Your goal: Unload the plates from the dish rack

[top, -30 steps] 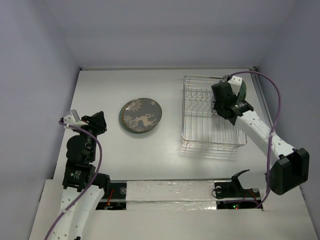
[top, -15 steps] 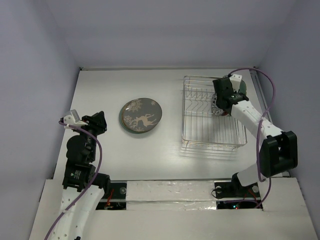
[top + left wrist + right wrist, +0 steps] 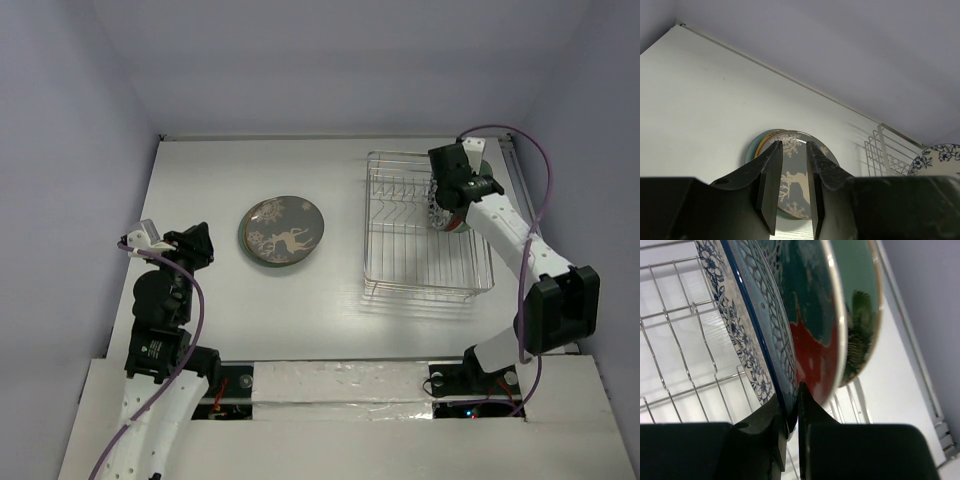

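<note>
Black fingers of the right gripper pinch the blue-floral plate, upright against the red-and-teal plate in the dish rack near the far right corner. The left gripper, narrowly parted and empty, hovers by the left edge, facing the flat-lying reindeer plate.

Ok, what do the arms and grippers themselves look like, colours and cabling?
Both arms match: the left arm and right arm have white link shells with black joint housings, and a purple cable loops loosely along each. The left gripper and right gripper have plain black fingers, flat-faced and tapering, with no markings visible.
</note>
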`<action>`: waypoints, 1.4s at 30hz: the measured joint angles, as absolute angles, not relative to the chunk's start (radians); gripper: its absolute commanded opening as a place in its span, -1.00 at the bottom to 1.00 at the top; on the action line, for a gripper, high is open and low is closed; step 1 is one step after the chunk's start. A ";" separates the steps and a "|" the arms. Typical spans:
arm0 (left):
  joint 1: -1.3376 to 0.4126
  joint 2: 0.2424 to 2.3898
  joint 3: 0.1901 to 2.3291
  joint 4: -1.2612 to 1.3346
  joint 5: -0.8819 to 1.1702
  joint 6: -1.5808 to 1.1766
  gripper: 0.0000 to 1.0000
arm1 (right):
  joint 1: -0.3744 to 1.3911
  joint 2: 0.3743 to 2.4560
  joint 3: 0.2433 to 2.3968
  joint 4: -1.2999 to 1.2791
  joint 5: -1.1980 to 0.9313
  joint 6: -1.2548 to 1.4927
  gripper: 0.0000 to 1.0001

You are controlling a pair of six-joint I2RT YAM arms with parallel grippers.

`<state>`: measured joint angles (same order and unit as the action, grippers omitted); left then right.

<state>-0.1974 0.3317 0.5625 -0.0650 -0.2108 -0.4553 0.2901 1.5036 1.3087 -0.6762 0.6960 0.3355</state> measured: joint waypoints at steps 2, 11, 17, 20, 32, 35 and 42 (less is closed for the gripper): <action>-0.197 0.332 0.562 -0.065 -0.211 -0.455 -0.55 | 0.300 1.481 1.343 -0.717 0.703 0.319 -1.00; -0.196 0.332 0.562 -0.065 -0.211 -0.455 -0.54 | 0.424 1.298 1.539 -0.823 0.812 0.273 -1.00; -0.196 0.332 0.562 -0.065 -0.211 -0.455 -0.54 | 0.586 1.218 1.496 -0.721 0.683 0.312 -1.00; -0.196 0.332 0.562 -0.065 -0.211 -0.455 -0.55 | 0.657 1.249 1.426 -0.586 0.527 0.370 -1.00; -0.192 0.333 0.562 -0.065 -0.211 -0.455 -0.54 | 0.781 1.666 1.357 -0.169 0.036 0.674 -1.00; -0.192 0.333 0.562 -0.065 -0.211 -0.455 -0.54 | 0.780 1.729 1.357 -0.127 0.008 0.717 -0.96; -0.189 0.334 0.562 -0.065 -0.211 -0.455 -0.54 | 0.775 1.805 1.312 -0.044 -0.011 0.791 -0.86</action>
